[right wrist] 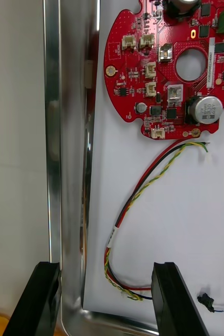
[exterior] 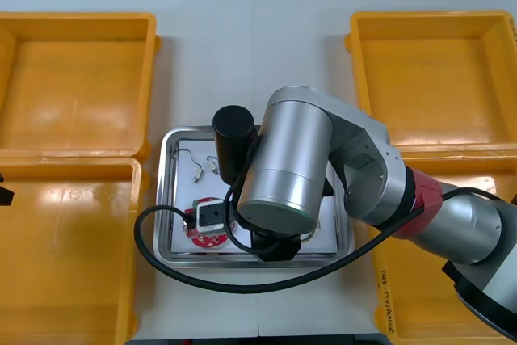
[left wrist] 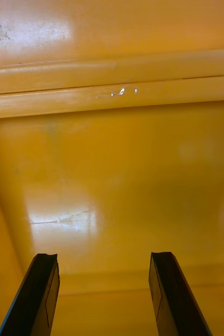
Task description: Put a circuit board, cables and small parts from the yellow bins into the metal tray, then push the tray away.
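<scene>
The metal tray lies between the bins, white inside. In it are a round red circuit board, a thin cable with white ends and a red and yellow cable that curves below the circuit board. My right arm reaches over the tray and hides its near part. The right gripper is open and hangs above the tray: one finger is over the shiny wall, the other over the inside by the cable. The left gripper is open and holds nothing above a yellow bin's floor.
Two yellow bins stand at the left and two at the right. A black connector on a blue and white cable lies near the inner finger. The arm's own black hose loops in front of the tray.
</scene>
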Robot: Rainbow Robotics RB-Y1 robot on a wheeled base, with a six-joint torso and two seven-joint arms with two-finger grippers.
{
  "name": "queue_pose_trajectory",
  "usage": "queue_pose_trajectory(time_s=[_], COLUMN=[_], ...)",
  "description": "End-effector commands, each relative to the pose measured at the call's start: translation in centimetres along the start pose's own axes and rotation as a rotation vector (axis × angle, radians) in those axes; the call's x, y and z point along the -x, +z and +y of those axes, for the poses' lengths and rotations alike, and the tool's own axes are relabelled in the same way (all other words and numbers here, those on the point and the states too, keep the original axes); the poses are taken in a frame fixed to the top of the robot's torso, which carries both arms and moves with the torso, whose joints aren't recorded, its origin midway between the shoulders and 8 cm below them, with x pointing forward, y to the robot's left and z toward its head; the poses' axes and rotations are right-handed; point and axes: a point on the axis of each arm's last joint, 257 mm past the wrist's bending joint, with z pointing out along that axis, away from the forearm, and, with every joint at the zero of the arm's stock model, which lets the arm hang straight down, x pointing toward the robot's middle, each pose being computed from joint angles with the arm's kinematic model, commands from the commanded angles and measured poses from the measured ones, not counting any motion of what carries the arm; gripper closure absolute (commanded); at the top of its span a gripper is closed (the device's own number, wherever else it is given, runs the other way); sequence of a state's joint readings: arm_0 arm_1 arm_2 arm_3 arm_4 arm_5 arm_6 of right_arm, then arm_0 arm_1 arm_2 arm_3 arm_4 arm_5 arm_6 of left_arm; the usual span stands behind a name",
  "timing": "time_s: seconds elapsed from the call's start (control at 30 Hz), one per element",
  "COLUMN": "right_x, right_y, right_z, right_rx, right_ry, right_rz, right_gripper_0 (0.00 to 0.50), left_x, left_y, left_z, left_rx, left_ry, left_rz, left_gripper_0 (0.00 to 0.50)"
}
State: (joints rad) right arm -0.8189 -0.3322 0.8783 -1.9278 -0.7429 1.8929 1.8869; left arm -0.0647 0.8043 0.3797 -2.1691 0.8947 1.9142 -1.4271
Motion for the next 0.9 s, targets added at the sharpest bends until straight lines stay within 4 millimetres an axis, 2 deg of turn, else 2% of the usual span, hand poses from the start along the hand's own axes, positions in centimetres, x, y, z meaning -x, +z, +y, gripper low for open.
queue_pose_trajectory(time_s=[0.03, 0.9], right_x=[2.3, 3.5], right_y=[-0.6, 2.7], right_z=[0.1, 2.3], right_rx=[-0.035, -0.061], right_ry=[-0.089, -0.11], right_rz=[-0.016, 0.056], right_gripper_0=[0.0, 0.0], left_x=[-0.4, -0.4], left_y=[-0.5, -0.5], left_z=[0.4, 0.4], left_rx=[0.016, 0.016], left_ry=[-0.023, -0.023], left_rz=[-0.016, -0.016], left_gripper_0=[0.0, 0.0])
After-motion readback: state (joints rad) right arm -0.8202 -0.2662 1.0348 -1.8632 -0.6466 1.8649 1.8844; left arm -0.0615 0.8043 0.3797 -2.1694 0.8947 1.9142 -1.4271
